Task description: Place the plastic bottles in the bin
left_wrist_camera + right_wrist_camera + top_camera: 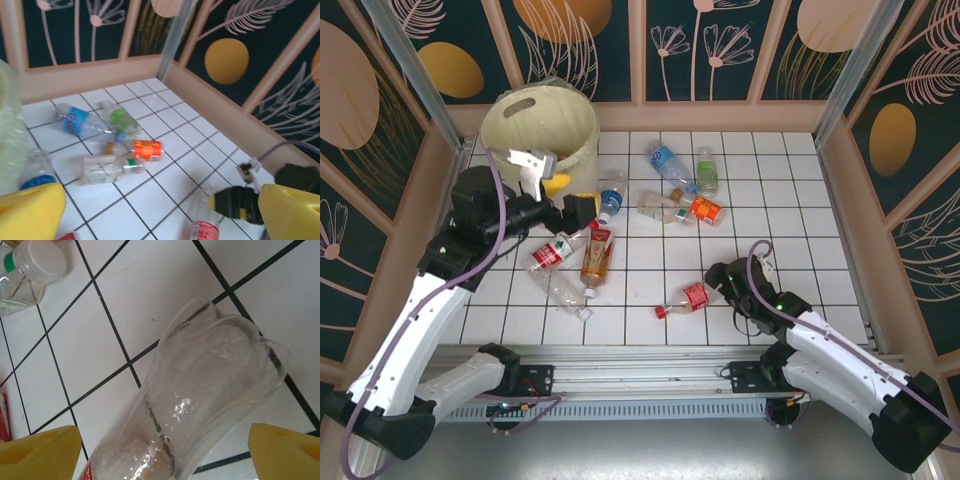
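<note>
The right fingers [40, 452] stand spread on either side of a clear red-labelled bottle [200, 405], at its base end. A sliver of tile shows on each side, so they are released and not gripping. That bottle lies on the white tiled desk [790, 220], near and right of centre. The left fingers [30, 212] gape wide with nothing between them, hovering just beside the bin [585, 135] at the far left. Several loose bottles [598, 255] lie by the left arm, and others [665, 158] lie farther off at centre.
</note>
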### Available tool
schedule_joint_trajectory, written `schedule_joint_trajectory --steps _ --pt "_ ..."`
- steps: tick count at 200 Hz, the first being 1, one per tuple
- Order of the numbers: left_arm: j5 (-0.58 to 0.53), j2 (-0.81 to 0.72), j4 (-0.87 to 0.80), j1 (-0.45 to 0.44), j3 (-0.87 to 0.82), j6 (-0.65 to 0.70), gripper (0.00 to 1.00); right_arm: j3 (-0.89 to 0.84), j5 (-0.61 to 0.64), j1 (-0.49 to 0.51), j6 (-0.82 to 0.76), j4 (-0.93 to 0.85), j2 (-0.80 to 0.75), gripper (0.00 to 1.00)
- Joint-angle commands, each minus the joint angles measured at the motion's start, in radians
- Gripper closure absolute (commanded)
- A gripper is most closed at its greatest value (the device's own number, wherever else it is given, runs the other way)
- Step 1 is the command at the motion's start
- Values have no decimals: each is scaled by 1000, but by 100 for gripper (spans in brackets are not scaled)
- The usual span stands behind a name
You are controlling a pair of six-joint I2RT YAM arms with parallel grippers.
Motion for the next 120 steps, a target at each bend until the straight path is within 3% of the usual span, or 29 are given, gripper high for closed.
schedule_joint_trajectory --steps 1,61,120 --pt "17 -16 103 -56 -69 -64 1 -15 2 -10 8 103 31 15" --pt "-129 -18 185 -259 -243 -118 1 -11 -17 -53 -60 249 182 24" --pt "-210 1 290 -395 -388 -193 1 8 -59 -90 -163 353 307 28"
